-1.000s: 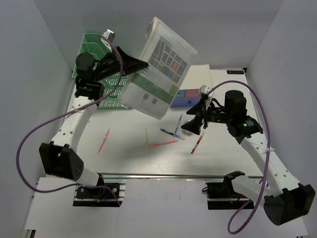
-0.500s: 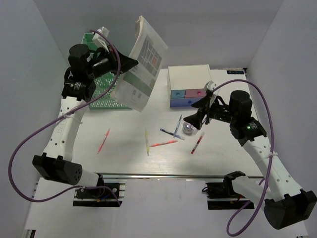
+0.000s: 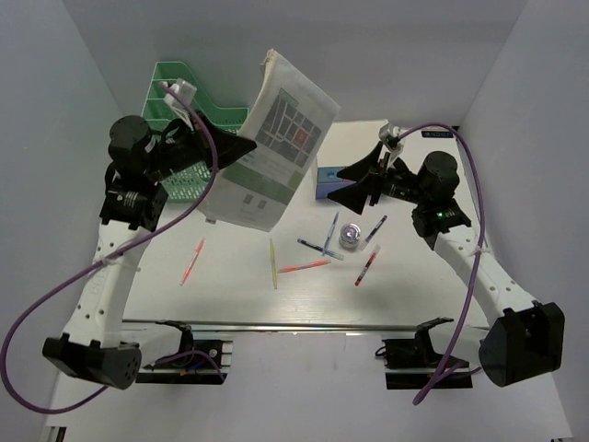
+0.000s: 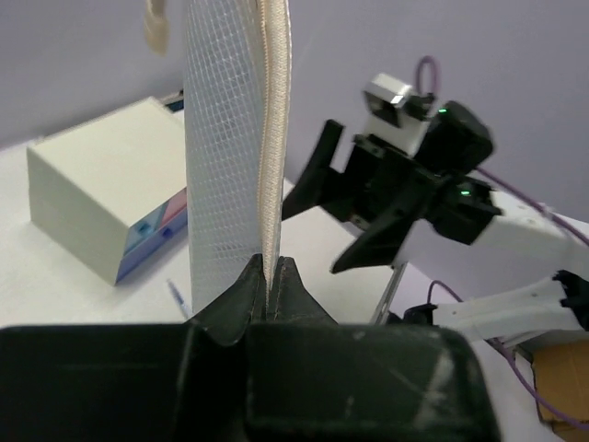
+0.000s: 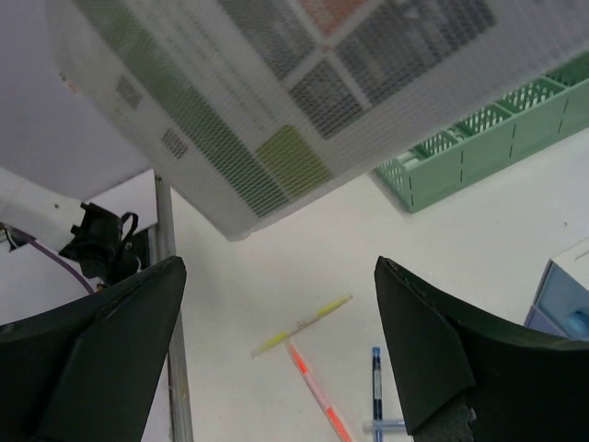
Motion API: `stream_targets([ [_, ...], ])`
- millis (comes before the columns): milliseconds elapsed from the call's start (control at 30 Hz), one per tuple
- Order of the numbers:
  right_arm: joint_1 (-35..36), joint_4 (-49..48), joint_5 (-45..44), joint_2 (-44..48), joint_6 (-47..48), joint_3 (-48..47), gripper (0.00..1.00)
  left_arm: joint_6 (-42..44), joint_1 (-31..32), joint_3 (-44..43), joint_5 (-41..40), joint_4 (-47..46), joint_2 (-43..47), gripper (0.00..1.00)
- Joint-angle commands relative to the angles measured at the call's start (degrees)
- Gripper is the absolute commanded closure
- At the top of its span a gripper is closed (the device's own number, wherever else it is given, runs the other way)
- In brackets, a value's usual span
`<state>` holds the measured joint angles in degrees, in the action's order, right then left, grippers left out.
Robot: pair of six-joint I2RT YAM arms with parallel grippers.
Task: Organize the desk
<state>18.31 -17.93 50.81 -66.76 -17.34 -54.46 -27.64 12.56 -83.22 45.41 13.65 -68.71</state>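
Observation:
The desk is a white tabletop with a metal rail along its front. My left gripper is shut on the edge of a white mesh zip pouch with printed sheets inside. It holds the pouch tilted in the air above the desk's back middle. In the left wrist view the jaws pinch the pouch's zip edge. My right gripper is open and empty, raised above the desk just right of the pouch. In the right wrist view the pouch fills the top.
A green basket stands at the back left. A white drawer box with pink and blue drawers stands at the back, partly hidden. Several pens lie mid-desk, including a yellow one and a red one. A small silver round object lies among them.
My left arm has swung the pouch a little to the left and tilted it over. My right gripper has risen from above the silver object and moved back toward the pouch, still open.

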Motion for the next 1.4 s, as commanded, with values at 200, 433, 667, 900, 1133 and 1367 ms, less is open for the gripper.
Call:
stream_targets([
  [200,-1.9,-35.7,3.5,-5.5,-25.8,1.2,0.11,-11.2,0.3,4.9,5.0,-15.8,6.9,1.00],
  [433,-1.4,-46.7,5.0,-10.5,-35.4,-2.8,0.11,-14.4,0.8,7.2,5.5,-18.7,8.1,1.00],
  [667,-1.1,-61.2,5.5,-16.5,-45.9,-6.0,0.11,-18.8,1.3,8.8,6.4,-24.4,7.9,1.00],
  [900,0.7,-66.4,5.7,-19.3,-48.4,-9.4,0.17,-27.4,1.3,12.6,6.6,-34.6,7.8,1.00],
  [1133,3.0,-68.0,7.2,-18.5,-49.9,-12.3,0.33,-26.2,1.3,15.5,0.6,-34.7,8.3,1.00],
  [1367,4.1,-67.4,9.0,-19.4,-49.4,-14.4,0.75,-18.6,1.3,16.6,-3.3,-27.5,7.6,1.00],
])
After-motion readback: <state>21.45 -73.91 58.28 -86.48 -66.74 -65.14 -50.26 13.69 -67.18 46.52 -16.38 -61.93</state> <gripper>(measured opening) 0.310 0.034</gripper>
